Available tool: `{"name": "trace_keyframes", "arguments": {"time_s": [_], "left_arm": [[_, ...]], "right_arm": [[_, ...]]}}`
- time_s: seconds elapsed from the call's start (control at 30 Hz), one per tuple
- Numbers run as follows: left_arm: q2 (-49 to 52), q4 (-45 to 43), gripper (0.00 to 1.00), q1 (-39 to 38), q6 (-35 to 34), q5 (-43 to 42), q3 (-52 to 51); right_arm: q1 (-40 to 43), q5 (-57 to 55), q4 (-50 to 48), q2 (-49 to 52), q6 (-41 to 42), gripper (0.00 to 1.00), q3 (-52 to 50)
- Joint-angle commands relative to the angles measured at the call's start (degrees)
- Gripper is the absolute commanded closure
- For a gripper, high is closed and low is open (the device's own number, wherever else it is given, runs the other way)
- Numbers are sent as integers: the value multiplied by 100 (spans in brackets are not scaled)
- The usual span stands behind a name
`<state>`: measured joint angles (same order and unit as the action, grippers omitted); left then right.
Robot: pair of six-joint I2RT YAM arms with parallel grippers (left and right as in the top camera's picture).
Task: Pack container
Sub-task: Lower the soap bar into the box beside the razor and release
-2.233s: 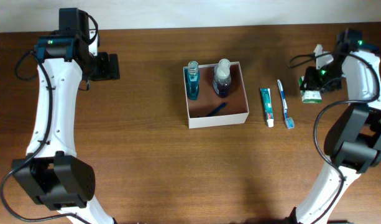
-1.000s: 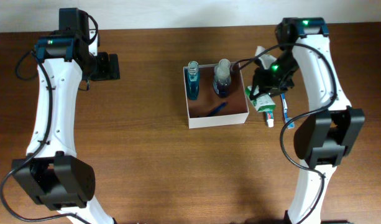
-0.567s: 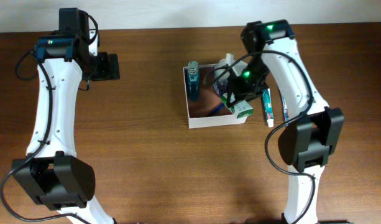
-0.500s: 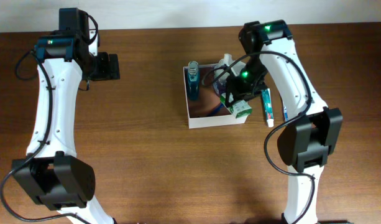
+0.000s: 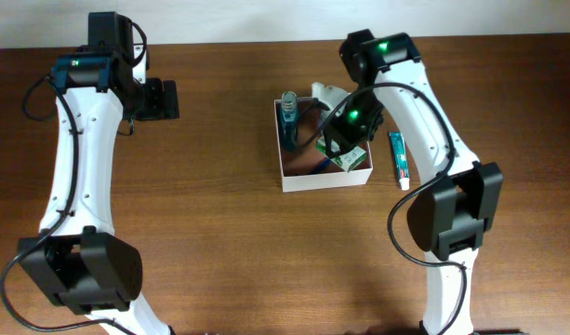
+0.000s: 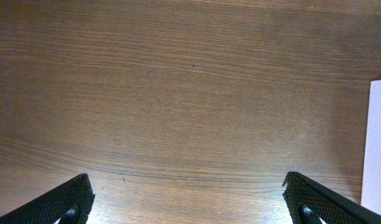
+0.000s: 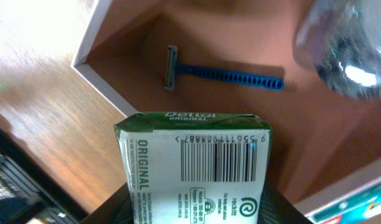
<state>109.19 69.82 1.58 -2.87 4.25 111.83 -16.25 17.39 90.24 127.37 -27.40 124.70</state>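
Observation:
The container (image 5: 285,175), a square white-walled box with a reddish-brown inside, stands mid-table; it also shows in the right wrist view (image 7: 97,81). Inside it are a blue bottle (image 5: 288,119), a clear bottle (image 7: 348,46) and a blue razor (image 7: 224,73). My right gripper (image 5: 345,149) is opening to let go of a green-and-white soap packet (image 7: 195,165) over the container's front right part. My left gripper (image 6: 190,208) is open and empty over bare wood at the far left.
A green toothpaste tube (image 5: 397,158) lies on the table just right of the container. A white edge (image 6: 376,149) shows at the right of the left wrist view.
My right gripper carried the soap packet from the far right of the table leftward, past the toothpaste, to over the container. The left arm has not moved.

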Motion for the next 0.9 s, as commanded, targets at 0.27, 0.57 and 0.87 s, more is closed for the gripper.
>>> {"name": "trace_keyframes", "arguments": {"time_s": [0.27, 0.57, 0.87], "left_arm": [[-13, 4, 1, -2, -37, -42, -28], [-13, 4, 0, -4, -35, -42, -28], [-13, 4, 1, -2, -35, -42, -28]], "right_arm": [[-72, -157, -490, -57, -1871, 52, 120], [-72, -153, -610, -55, -2347, 53, 105], [-72, -111, -686, -33, -2979, 52, -304]]}}
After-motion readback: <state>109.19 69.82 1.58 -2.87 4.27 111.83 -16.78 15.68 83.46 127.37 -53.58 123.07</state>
